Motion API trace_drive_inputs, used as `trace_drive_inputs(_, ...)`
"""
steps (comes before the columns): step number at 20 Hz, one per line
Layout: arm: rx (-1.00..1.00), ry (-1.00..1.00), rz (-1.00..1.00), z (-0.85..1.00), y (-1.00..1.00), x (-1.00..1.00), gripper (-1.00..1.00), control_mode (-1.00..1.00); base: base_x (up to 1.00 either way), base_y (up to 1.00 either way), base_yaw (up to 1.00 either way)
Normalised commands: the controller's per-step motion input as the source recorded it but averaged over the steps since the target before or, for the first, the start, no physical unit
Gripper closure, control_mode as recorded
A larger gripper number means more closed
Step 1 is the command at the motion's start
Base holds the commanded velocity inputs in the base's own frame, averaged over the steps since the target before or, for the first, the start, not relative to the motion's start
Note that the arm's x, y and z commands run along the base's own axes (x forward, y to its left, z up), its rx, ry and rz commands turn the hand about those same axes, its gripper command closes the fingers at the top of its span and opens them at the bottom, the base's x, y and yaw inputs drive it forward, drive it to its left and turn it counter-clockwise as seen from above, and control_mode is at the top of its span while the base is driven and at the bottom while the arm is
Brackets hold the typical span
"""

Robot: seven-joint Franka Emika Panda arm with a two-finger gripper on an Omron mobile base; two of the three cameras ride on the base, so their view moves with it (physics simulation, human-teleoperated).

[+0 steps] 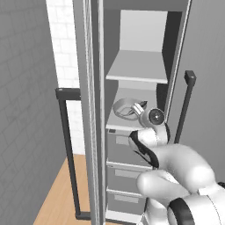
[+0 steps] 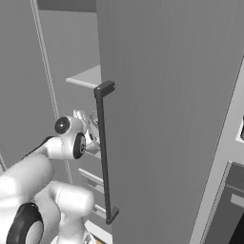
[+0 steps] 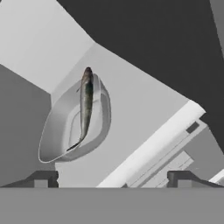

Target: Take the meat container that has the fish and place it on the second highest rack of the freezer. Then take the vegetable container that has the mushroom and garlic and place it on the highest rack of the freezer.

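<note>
The meat container (image 3: 65, 131), a pale grey oval tray, rests on the second highest rack (image 3: 131, 113) of the freezer (image 1: 99, 132), and the slim silvery fish (image 3: 85, 107) lies along its middle. In the left base view the same container (image 1: 124, 108) sits on that rack (image 1: 115, 123), just above the drawers. My gripper (image 3: 113, 181) is open, a short way back from the tray's near rim, with nothing between its fingertips (image 3: 41, 179). It also shows beside the tray in the left base view, gripper (image 1: 139, 108). The highest rack (image 1: 138, 67) above is bare.
The freezer door (image 2: 171, 119) stands open at my right, its long dark bar handle (image 2: 102, 152) close to my wrist. Three grey drawers (image 1: 123, 154) stack below the rack. Another dark handle (image 1: 68, 149) hangs at the left, over a wooden floor (image 1: 57, 197).
</note>
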Motion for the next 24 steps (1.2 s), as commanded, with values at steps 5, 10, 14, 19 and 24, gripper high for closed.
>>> trace_drive_inputs(5, 0.05, 0.08, 0.02, 0.85, 0.00, -1.00, -1.00, -1.00, 0.00, 0.00, 0.00)
trace_drive_inputs(10, 0.01, 0.05, 0.06, 0.71, 0.00, -1.00, -1.00, -1.00, 0.00, 0.00, 0.00)
trace_drive_inputs(14, -0.01, 0.15, 0.06, 0.48, 0.05, -0.83, -1.00, -1.00, 0.00, 0.00, 0.00)
trace_drive_inputs(19, -0.01, 0.09, 0.07, 0.53, -0.18, -1.00, -1.00, -1.00, 0.00, 0.00, 0.00)
trace_drive_inputs(24, 0.00, 0.00, 0.02, 0.30, 0.00, -1.00, -1.00, -1.00, 0.00, 0.00, 0.00)
